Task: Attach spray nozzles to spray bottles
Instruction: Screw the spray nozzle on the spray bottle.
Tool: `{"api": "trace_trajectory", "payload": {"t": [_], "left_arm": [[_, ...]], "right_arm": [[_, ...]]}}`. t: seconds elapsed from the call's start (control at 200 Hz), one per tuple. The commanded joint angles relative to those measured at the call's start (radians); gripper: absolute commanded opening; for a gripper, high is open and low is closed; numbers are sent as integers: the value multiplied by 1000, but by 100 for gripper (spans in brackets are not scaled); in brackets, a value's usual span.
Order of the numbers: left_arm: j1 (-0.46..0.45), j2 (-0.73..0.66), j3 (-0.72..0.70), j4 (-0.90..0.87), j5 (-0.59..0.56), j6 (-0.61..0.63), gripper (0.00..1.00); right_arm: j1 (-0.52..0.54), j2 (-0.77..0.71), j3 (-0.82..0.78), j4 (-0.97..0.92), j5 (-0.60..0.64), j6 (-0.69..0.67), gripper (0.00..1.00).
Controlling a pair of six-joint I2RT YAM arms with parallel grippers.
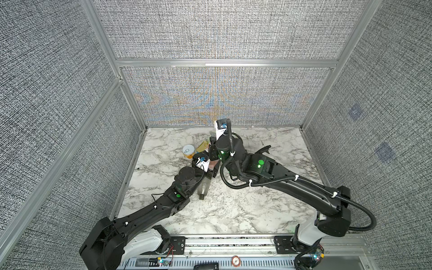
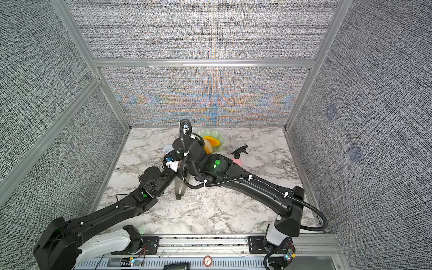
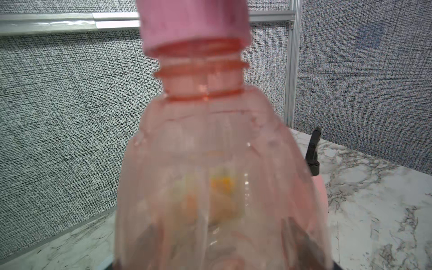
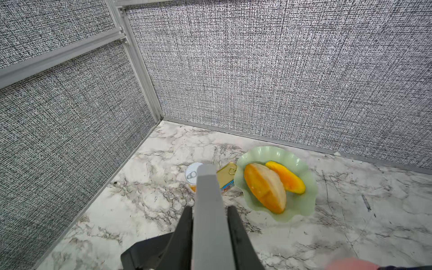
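The left wrist view is filled by a clear pink spray bottle point(image 3: 210, 152). My left gripper point(image 3: 222, 236) is shut on its body, and the fingers point(image 3: 297, 233) show dimly through the plastic. The pink collar of a grey-and-pink spray nozzle point(image 3: 196, 25) sits over the bottle's neck, with thread still showing below it. My right gripper point(image 4: 209, 208) is shut on that nozzle's grey top point(image 4: 207, 187). A smoky grey bottle point(image 1: 203, 187) lies on its side beside the left arm. A pastel pink bottle point(image 2: 238, 159) stands to the right with a black nozzle point(image 2: 239, 149) on it.
A green scalloped plate point(image 4: 304, 198) with orange fruit pieces sits near the back wall. Beside it are a round pull-tab can point(image 4: 192, 174) and a flat rectangular tin point(image 4: 225, 175). Fabric walls enclose the marble table point(image 1: 233, 210) on three sides.
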Motion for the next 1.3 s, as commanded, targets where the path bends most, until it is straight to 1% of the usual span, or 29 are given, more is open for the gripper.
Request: {"api": "trace_trajectory", "payload": {"t": [0.0,0.105,0.21,0.285,0.515,0.615,0.7,0.875,0.965,1.111,1.231,1.291], "left_arm": [[-8,-7,6,289,84,107,62],[-8,-9,-2,305,57,123,63],[-8,-3,-6,310,41,129,63],[-8,1,-5,308,41,126,63],[-5,17,-2,292,60,88,63],[-5,27,2,284,68,71,63],[-4,32,1,290,41,30,63],[-2,41,13,266,63,2,63],[-1,55,22,248,83,-7,64],[-1,62,24,242,109,-21,63],[0,51,33,213,151,-23,64],[-2,48,46,182,197,-27,64]], "right_arm": [[6,42,22,-130,-65,57,22],[6,44,30,-119,-96,73,24],[5,46,58,-126,-130,75,33],[5,37,70,-125,-156,73,36],[6,-32,66,-106,-173,35,51],[7,-64,56,-97,-171,19,55],[10,-85,55,-99,-168,6,58],[17,-143,36,-98,-198,-22,67],[19,-163,46,-109,-229,-36,68],[19,-165,80,-142,-201,-68,68],[24,-245,39,-129,-202,-112,68],[23,-298,1,-129,-197,-150,68]]}}
